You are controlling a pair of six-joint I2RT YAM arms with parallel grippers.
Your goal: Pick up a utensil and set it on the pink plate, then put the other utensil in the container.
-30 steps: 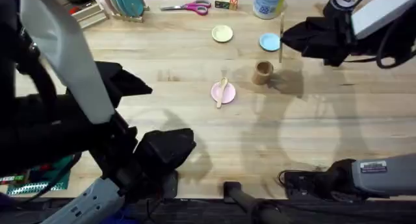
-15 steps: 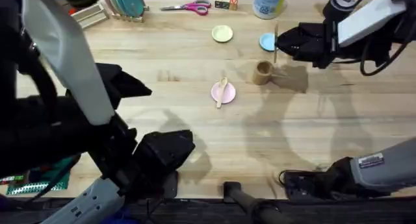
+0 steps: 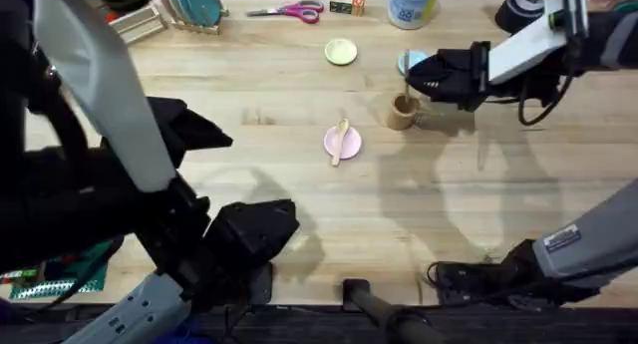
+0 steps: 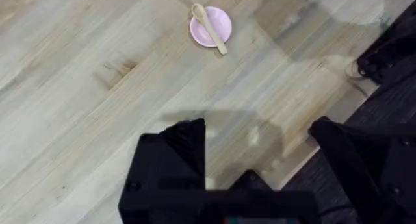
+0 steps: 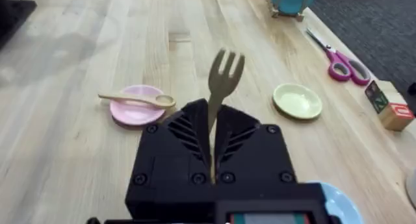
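Fork (image 5: 223,78), pale wood with short tines, is pinched upright between the closed fingers of the right gripper (image 5: 212,160), seemingly just above the tan container (image 3: 402,111). Left gripper (image 4: 257,156) is held open. Spoon (image 3: 341,141) is laid across the pink plate (image 3: 342,142).

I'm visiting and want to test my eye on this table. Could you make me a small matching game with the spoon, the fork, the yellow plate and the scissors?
Things:
1. wooden spoon
2. wooden fork
3. yellow plate
4. scissors

States:
A. bare, nothing on it
B. clamped in the right gripper, tines up
C. pink-handled, at the table's far edge
D. lying across the pink plate

Pairs: 1-D, 2-B, 3-A, 4-C
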